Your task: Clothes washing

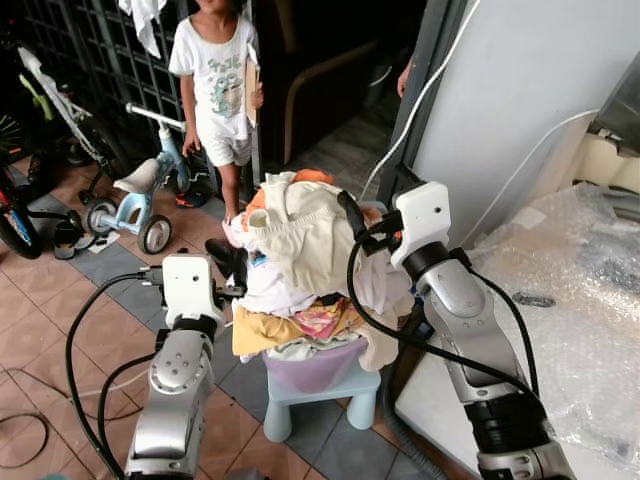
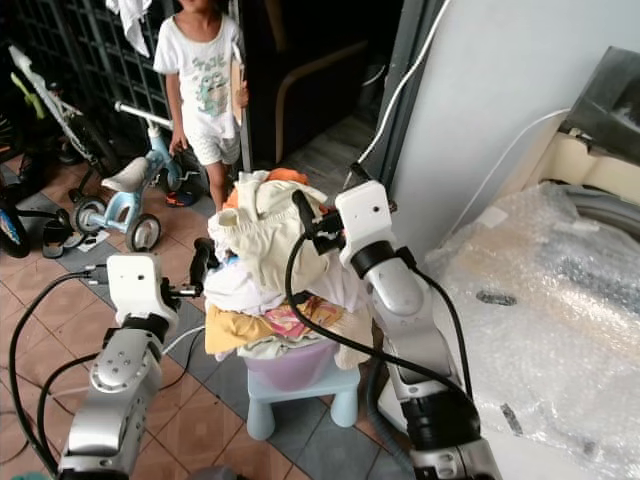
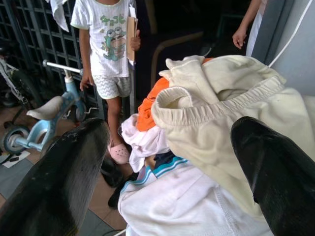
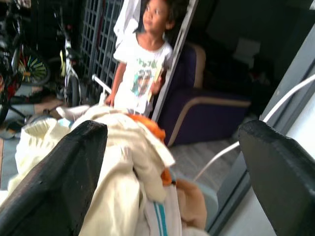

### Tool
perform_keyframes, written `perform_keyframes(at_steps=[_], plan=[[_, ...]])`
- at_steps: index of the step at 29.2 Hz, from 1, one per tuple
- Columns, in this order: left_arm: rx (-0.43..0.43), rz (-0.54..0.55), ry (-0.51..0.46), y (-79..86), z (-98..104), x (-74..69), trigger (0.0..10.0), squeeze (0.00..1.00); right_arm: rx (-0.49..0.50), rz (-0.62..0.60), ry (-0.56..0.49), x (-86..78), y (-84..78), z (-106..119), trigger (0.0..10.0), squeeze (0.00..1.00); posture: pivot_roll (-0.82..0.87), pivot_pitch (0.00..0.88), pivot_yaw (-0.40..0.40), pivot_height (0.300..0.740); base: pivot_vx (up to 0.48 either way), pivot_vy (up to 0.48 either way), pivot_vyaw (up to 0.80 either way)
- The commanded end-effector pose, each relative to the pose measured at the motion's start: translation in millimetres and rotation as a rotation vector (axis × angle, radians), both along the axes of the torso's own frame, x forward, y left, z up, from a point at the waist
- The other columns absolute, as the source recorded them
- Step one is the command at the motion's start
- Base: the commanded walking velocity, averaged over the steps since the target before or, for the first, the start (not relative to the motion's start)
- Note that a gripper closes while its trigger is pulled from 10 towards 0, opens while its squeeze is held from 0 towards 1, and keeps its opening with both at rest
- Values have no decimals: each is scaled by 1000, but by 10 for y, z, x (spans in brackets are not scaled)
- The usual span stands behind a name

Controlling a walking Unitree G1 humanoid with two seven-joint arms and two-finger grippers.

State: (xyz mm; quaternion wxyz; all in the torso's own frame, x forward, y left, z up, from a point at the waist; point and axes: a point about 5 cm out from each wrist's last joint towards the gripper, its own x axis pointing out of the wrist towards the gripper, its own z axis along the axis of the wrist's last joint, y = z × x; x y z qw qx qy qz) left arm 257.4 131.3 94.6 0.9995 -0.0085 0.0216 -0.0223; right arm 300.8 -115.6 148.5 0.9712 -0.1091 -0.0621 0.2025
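Left eye view: I am facing a heap of laundry (image 1: 300,270) that is overflowing a lavender basin (image 1: 315,368), which is sitting on a pale blue stool (image 1: 322,395) on the tiled floor (image 1: 60,310). A cream garment with an elastic waistband (image 1: 300,235) is lying on top of the heap, with an orange piece (image 3: 150,101) beside it and white and yellow pieces below. My left gripper (image 1: 235,275) is reaching toward the heap's left side, its fingers (image 3: 64,182) standing apart and holding nothing. My right gripper (image 1: 352,222) is hovering at the heap's upper right, its fingers (image 4: 59,177) likewise spread wide over the cream garment. A bubble-wrapped appliance (image 1: 570,300) is standing at my right. A child (image 1: 220,80) is standing behind the heap, near a small blue tricycle (image 1: 135,195).
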Motion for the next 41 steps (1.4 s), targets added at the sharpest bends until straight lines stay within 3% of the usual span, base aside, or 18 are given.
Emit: perform_keyframes(at_steps=[1, 2, 3, 4, 11, 15, 16, 17, 28, 36, 41], plan=[[6, 17, -5, 57, 21, -5, 10000, 0, -17, 44, 73, -29, 57, -130, 10000, 71, 34, 0, -22, 740, 0, 0, 0], [7, 13, -8, 55, 27, -2, 10000, 0, -56, 60, 82, -48, 59, -177, 10000, 247, 32, 0, -20, 740, 315, 0, 800], [10, 11, -8, 53, 30, 2, 10000, 0, -83, 76, 105, -67, 64, -237, 10000, 533, 32, 0, -20, 740, 341, 0, 800], [13, 10, -8, 53, 32, 3, 10000, 0, -99, 85, 117, -77, 67, -271, 10000, 533, 32, 0, -20, 740, 341, 0, 800], [12, 21, 20, 67, -1, -16, 10000, 0, -52, 85, 143, -117, 91, -309, 10000, 353, 34, 0, -17, 740, 49, 0, 775], [12, 20, 21, 63, -1, -20, 10000, 0, -60, 93, 158, -127, 96, -332, 10000, 345, 36, 0, -19, 740, 0, 0, 302], [12, 19, 22, 63, -2, -20, 10000, 0, -64, 91, 165, -126, 92, -347, 10000, 263, 37, 0, -20, 740, 0, 0, 0], [13, 20, 22, 63, -2, -20, 10000, 0, -68, 87, 171, -122, 86, -359, 10000, 0, 37, 0, -20, 740, 0, 0, 0], [18, 32, 29, 71, -3, -52, 10000, 0, -121, -151, 210, 65, -110, -467, 10000, 0, 64, 0, -31, 740, 0, 0, 0], [23, 33, 48, 90, 14, -175, 10000, 0, -95, -168, 290, 304, 122, -590, 10000, 0, 105, 5, -35, 740, 0, 0, 0], [16, 35, 72, 115, 12, -281, 10000, 0, -110, -225, 308, 374, 138, -616, 10000, 0, 126, 45, -38, 740, 0, 0, 0]])
